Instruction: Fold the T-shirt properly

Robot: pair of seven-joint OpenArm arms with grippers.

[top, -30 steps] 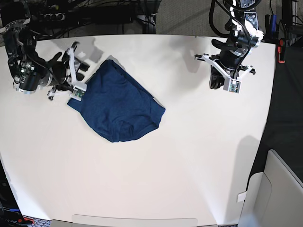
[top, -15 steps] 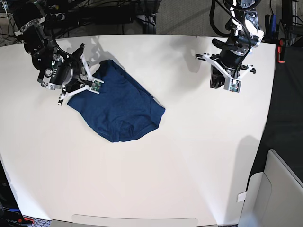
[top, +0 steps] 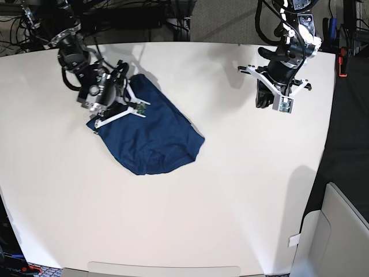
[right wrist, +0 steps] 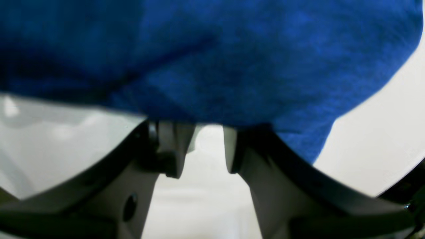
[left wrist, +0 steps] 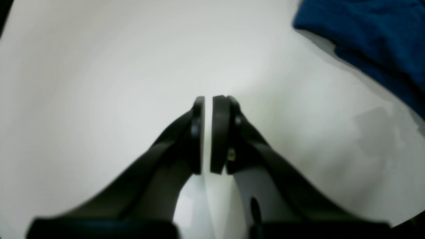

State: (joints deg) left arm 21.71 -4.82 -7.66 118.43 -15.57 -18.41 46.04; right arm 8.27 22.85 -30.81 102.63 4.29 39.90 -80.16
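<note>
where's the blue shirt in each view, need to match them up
base: shirt lies left of centre on the white table, with the right gripper at its upper-left edge.
left wrist: shirt only in the top-right corner, apart from the shut left gripper.
right wrist: shirt fills the upper half, just past the fingertips.
shared landmark: the white table.

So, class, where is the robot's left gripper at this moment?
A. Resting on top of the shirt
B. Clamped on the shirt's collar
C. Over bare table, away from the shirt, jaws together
C: the left gripper is over bare table, jaws nearly together, well apart from the T-shirt.
</note>
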